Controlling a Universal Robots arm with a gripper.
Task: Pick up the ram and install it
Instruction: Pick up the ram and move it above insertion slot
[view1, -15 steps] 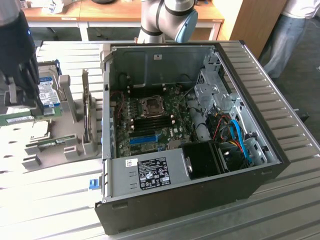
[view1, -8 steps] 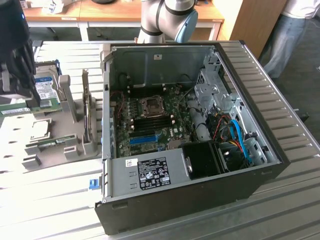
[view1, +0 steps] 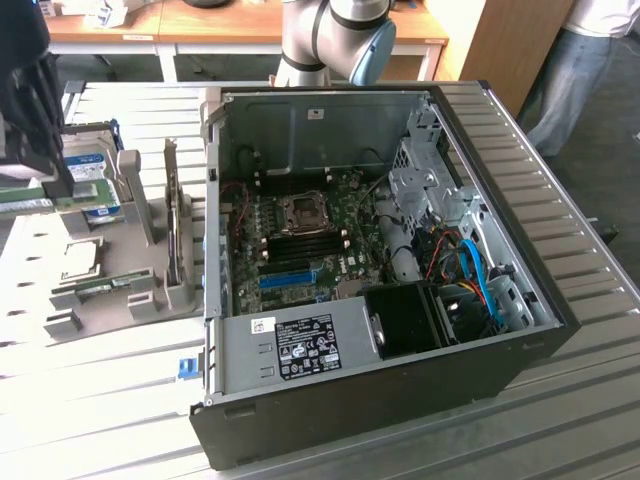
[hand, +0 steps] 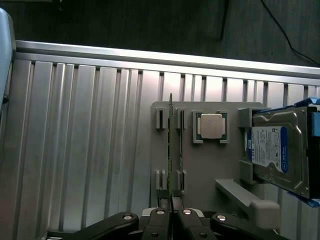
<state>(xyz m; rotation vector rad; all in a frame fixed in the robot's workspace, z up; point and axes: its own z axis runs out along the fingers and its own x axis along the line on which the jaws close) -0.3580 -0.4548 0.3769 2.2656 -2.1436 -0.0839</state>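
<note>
Wrist view: ram pinched between fingers

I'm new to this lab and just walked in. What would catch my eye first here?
The open computer case dominates the exterior view, its motherboard bare. On the exterior view's left a grey holder tray carries parts; in the wrist view the gripper is shut on the ram, held clear above that tray.
</note>
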